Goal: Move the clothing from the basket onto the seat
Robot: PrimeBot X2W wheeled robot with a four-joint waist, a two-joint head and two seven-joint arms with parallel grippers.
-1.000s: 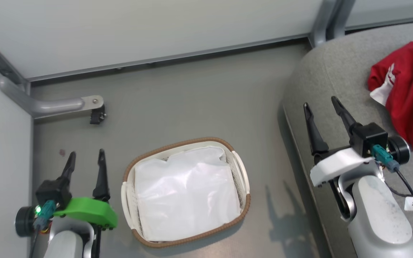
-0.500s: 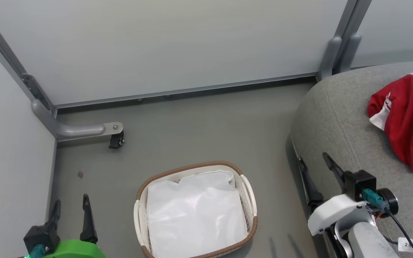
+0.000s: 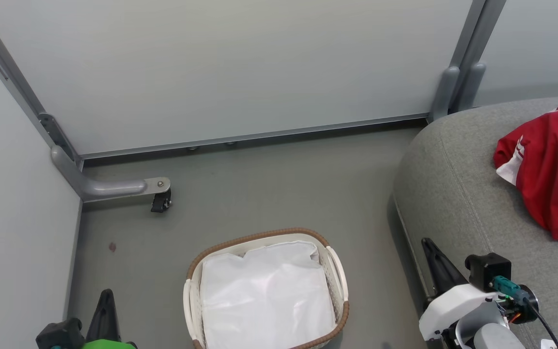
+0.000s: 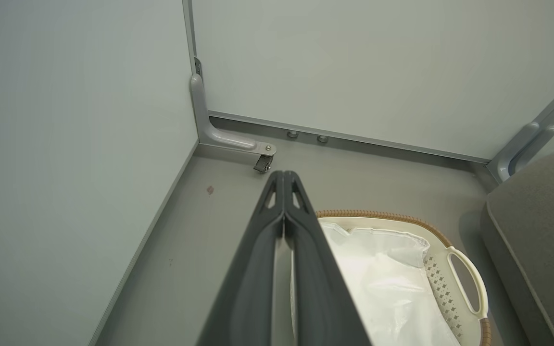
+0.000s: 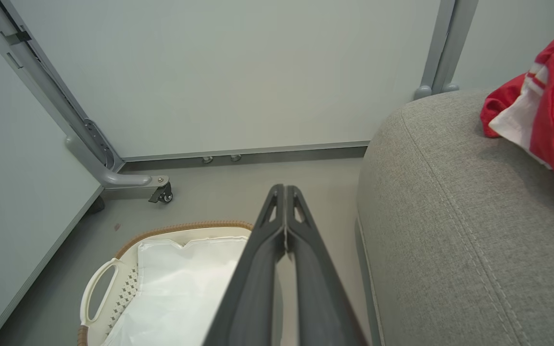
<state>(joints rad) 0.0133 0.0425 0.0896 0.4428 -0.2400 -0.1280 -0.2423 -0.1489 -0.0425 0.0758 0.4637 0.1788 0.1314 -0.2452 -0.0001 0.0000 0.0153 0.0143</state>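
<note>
The red clothing (image 3: 552,169) lies on the grey seat (image 3: 453,194), cut off by the right edge. The basket (image 3: 259,234), holding its white liner (image 3: 267,295), runs off the bottom. The left gripper (image 3: 107,296) is mostly cropped. Its fingers and those of the right gripper (image 3: 428,247) are pressed together, where earlier they stood apart.

We find all three views bright under soft, diffuse light, with no hard glare. The plain white cloth liner (image 3: 267,295) in the oval cream-white perforated basket (image 3: 259,234) runs near overexposure, its folds faint. A soft-edged shadow lies on the grey floor (image 3: 259,184) along the large grey fabric sofa cushion (image 3: 453,194). The bright red fabric garment (image 3: 555,169) keeps its fold detail. In the wrist views the wide lens splays the upright grey metal posts (image 5: 452,43) outward, and the dark fingers (image 4: 315,288) look soft at the bottom edge.
</note>
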